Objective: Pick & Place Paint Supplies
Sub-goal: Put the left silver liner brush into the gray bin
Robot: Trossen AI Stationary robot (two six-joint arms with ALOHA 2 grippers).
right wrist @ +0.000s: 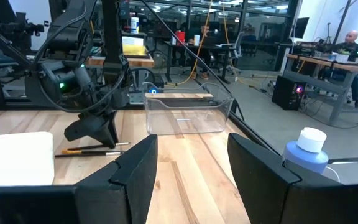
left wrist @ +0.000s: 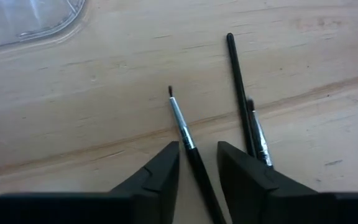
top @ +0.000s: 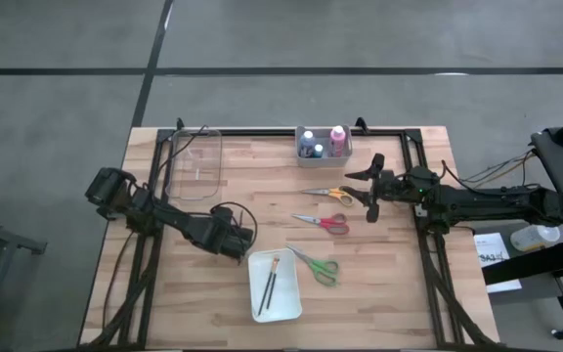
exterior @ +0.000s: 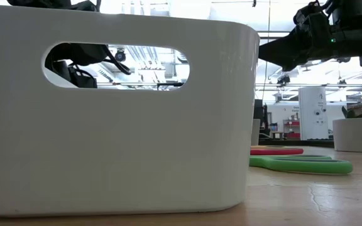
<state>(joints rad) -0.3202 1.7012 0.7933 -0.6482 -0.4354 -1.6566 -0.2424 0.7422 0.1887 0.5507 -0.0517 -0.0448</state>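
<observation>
brush (left wrist: 185, 140) between left gripper's (left wrist: 197, 163) parted fingers on table (top: 389, 284), right gripper (top: 372, 186) open over scissors (top: 328, 195)

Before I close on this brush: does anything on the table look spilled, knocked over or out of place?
Nothing stands out. The bottles stand upright in their grey bin, the three scissors lie flat, and the brush between the left gripper jaws lies flat on the wood, apparently intact.

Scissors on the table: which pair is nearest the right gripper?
The orange-handled scissors, lying just beside the right gripper. The red-handled scissors lie farther toward the table's middle, and the green-handled scissors farthest, by the white tray.
</observation>
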